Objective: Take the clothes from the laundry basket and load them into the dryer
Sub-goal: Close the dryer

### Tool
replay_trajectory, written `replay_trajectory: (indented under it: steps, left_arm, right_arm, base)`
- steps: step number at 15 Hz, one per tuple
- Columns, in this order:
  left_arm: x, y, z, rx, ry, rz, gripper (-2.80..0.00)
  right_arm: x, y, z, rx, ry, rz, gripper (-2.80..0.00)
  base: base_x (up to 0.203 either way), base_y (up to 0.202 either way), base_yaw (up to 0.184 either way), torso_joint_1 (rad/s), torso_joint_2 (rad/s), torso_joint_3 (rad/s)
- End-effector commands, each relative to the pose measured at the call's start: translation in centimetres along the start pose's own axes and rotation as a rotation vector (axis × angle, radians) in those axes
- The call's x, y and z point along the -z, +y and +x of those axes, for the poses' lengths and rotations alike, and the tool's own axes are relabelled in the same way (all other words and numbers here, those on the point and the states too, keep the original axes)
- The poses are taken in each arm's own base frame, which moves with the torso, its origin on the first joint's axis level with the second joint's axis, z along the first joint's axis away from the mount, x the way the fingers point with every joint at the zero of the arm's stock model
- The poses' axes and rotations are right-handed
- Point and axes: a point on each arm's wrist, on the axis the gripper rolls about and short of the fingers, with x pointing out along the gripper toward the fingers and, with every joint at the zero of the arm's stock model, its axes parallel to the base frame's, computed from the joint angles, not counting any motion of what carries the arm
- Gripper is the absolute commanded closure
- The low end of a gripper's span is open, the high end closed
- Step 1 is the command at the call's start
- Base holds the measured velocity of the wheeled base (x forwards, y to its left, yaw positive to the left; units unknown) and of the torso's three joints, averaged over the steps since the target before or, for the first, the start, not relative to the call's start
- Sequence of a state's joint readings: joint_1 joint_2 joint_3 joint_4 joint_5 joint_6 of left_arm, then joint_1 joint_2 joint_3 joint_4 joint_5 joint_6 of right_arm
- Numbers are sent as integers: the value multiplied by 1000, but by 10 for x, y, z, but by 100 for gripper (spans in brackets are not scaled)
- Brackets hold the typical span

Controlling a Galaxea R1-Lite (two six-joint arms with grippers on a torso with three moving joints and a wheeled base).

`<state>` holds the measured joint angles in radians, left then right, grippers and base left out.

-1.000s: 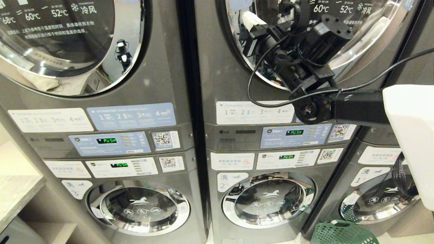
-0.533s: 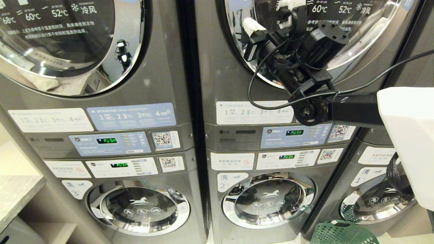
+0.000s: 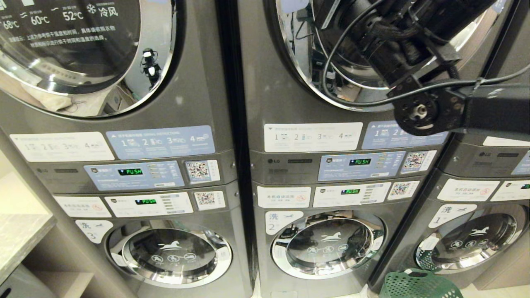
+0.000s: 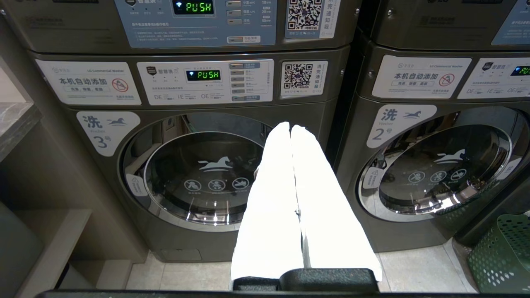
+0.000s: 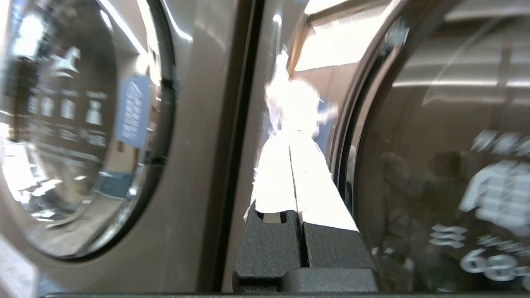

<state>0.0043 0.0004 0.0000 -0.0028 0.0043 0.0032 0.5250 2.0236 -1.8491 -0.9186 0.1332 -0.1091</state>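
Observation:
The dryer is the upper machine of the middle stack, and its round glass door (image 3: 314,74) has a chrome rim. My right arm (image 3: 418,111) reaches up across that door, with its hand past the top edge of the head view. In the right wrist view my right gripper (image 5: 290,134) is shut and holds nothing, and its white fingers lie along the door's chrome rim (image 5: 345,136), beside the gap to the neighbouring machine. The green laundry basket (image 3: 418,285) stands on the floor at the lower right. Clothes are out of view. My left gripper (image 4: 290,126) is shut, empty and parked low, facing washer 3 (image 4: 198,174).
Three stacks of grey machines stand side by side, dryers above washers, with control panels (image 3: 356,165) between them. Washer 2 (image 3: 327,244) is below the middle dryer. A stone counter edge (image 3: 20,240) juts out at the lower left. The basket (image 4: 501,252) sits beside washer 2.
My right arm has lifted and swung to the right in front of the dryer door. Its hand has gone out of the top of the head view and its white cover has left the frame.

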Motion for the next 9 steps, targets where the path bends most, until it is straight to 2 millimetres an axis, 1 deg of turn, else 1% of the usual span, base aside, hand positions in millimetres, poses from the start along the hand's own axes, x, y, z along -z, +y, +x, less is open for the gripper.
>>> replay_trajectory:
  steps: [1,2,3,4,5,6,7,8,9]
  left_arm:
    - [0,0,0,-1,-1,0,0]
    - [0,0,0,-1,-1,0,0]
    - [0,0,0,-1,-1,0,0]
    - [0,0,0,-1,-1,0,0]
    - [0,0,0,-1,-1,0,0]
    - [0,0,0,-1,-1,0,0]
    - [0,0,0,-1,-1,0,0]
    - [0,0,0,-1,-1,-1,0]
    - [0,0,0,-1,-1,0,0]
  right_arm:
    - [-67,-2,-16,2,-60,-2,0]
    - [-84,-2,-32,6,-17,3,0]
    - [-95,-2,-52,20,50,10,0]
    - [-111,-3,-76,46,115,13,0]
    - [-124,-5,-106,76,191,13,0]
    - [-132,-8,-141,114,281,9,0]
    - [-131,-10,-179,160,384,8,0]
    - [-130,-9,-223,212,479,16,0]
    - [-125,-3,-267,256,568,29,0]
  base:
    - [0,0,0,0,0,0]
    - [0,0,0,0,0,0]
    - [0,0,0,0,0,0]
    - [0,0,0,0,0,0]
    - [0,0,0,0,0,0]
    - [0,0,0,0,0,0]
    - [0,0,0,0,0,0]
    - [0,0,0,0,0,0]
    - [0,0,0,0,0,0]
